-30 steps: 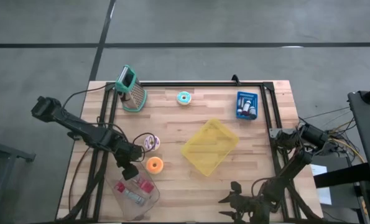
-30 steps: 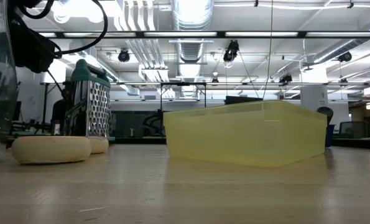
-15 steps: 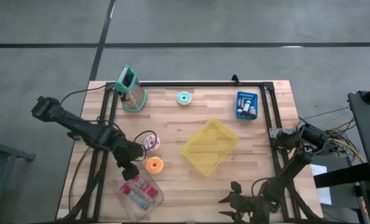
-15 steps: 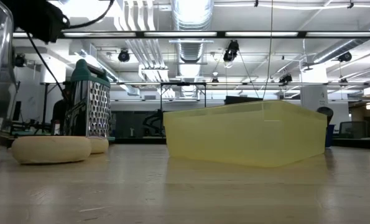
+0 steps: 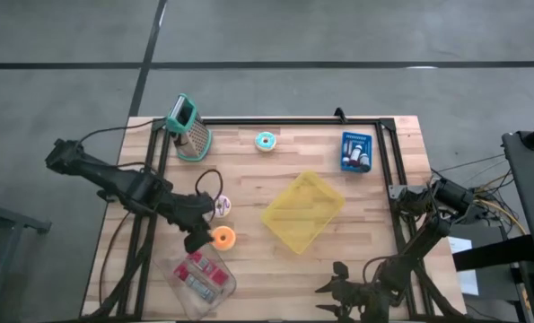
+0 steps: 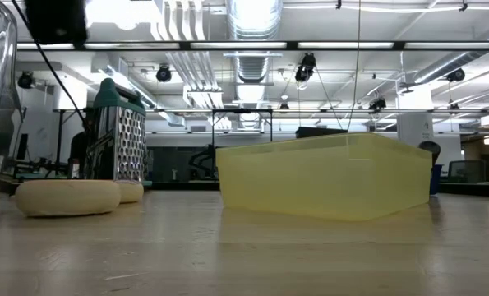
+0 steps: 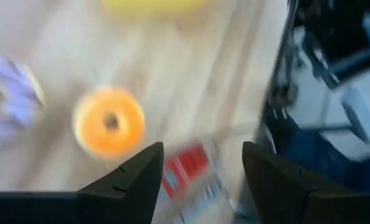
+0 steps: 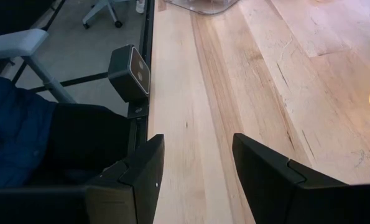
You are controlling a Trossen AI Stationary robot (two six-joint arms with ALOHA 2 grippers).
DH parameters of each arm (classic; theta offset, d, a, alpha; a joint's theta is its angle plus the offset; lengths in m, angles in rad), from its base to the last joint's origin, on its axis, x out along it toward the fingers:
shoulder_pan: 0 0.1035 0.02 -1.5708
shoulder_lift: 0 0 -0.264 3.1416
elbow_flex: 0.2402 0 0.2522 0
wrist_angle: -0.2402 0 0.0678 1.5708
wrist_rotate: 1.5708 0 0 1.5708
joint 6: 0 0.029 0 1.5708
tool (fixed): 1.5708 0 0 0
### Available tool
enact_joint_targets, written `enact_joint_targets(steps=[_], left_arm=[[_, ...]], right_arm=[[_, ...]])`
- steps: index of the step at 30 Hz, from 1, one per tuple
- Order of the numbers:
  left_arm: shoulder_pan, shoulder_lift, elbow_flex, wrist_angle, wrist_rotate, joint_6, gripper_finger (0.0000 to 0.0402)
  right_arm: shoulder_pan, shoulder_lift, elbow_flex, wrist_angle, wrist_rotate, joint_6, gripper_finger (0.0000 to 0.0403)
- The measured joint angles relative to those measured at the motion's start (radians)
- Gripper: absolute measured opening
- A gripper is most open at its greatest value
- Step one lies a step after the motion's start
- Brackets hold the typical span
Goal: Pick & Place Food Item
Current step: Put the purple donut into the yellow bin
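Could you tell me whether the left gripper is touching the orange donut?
Apart: the left wrist view shows the left gripper open and empty, with the orange donut beyond its fingertips.

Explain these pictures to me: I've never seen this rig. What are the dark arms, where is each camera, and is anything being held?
Two robot arms work at a wooden table. One camera looks straight down, one sits at table height, one rides on each wrist. The left tool hangs open and empty beside the orange donut. The right tool waits open at the table's near edge, holding nothing. Also on the table: a purple donut, a teal donut, a yellow bin, a grater, a blue basket and a clear container.
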Motion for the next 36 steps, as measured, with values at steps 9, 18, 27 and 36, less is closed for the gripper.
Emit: enact_joint_targets(steps=[9, 18, 27, 36], left_arm=[[0.013, 0.000, 0.019, 0.063, -0.326, 0.175, 0.0222], [0.091, 0.004, 0.018, 0.087, -0.383, 0.218, 0.0222], [0.161, 0.006, 0.017, 0.031, -0.372, 0.263, 0.0222], [0.204, 0.005, 0.027, -0.002, -0.520, 0.207, 0.0222]], right_arm=[[0.000, 0.000, 0.000, 0.000, 0.000, 0.000, 0.0187], [0.000, 0.000, 0.000, 0.000, 0.000, 0.000, 0.0187], [0.000, 0.000, 0.000, 0.000, 0.000, 0.000, 0.0187], [0.000, 0.000, 0.000, 0.000, 0.000, 0.000, 0.0187]])
